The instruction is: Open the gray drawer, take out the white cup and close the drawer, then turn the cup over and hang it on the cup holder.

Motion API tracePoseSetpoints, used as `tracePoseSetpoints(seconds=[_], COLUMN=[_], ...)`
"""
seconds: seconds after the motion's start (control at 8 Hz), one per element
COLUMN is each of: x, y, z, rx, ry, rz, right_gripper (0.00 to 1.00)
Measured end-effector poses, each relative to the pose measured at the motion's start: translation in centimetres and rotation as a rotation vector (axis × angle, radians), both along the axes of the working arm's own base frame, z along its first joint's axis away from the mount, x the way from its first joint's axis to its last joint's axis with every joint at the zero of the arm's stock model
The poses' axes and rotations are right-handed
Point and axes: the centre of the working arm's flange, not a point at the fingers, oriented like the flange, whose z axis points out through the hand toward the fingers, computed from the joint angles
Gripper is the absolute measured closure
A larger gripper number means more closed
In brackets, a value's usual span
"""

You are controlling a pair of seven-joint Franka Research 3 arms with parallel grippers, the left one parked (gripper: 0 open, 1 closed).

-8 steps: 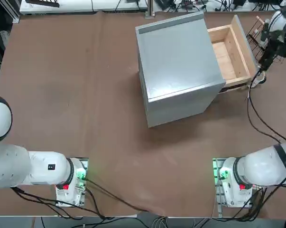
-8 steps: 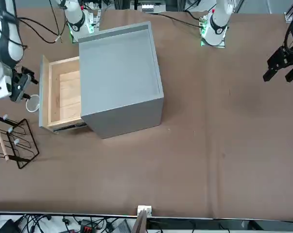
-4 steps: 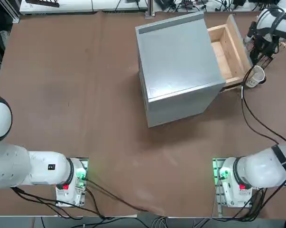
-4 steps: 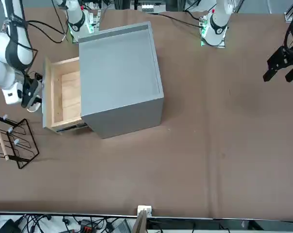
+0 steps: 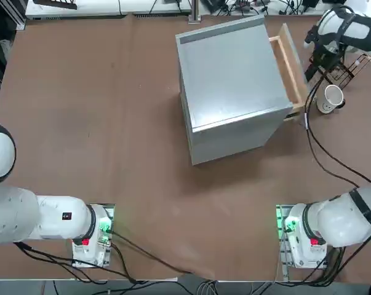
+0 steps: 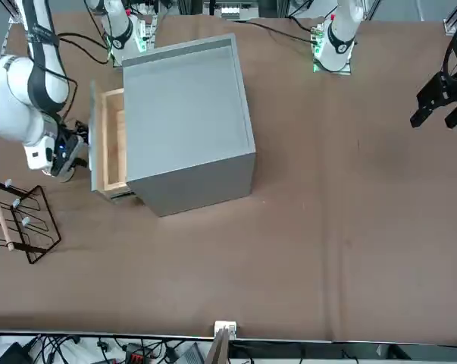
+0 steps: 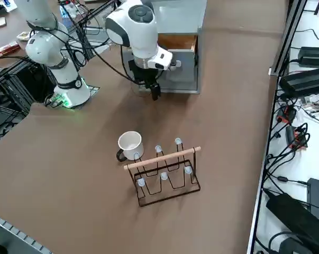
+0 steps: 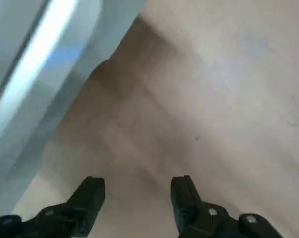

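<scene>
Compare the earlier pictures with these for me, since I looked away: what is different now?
The gray drawer has slid further into the cabinet, though it remains partly open. The right gripper has moved along with it toward the cabinet, jaws apart with nothing between them. The white cup and the cup holder stayed put on the table.

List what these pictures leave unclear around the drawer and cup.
- Drawer runners: hidden inside the cabinet in the top view.
- Cup in the front view: behind the right arm.
- Right gripper fingertips in the top view: hidden by the arm above.
- Cabinet in the right wrist view: cut off by the edge.
</scene>
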Motion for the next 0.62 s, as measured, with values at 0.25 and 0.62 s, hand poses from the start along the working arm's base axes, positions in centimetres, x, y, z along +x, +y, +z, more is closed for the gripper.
tracePoseSetpoints(seconds=[0.25, 0.62], x=[0.1, -0.1], y=[3.9, 9.9], z=[-0.1, 0.1], rx=[-0.021, -0.047], ry=[0.024, 0.041], rz=[-0.071, -0.149], right_gripper=[0.18, 0.29])
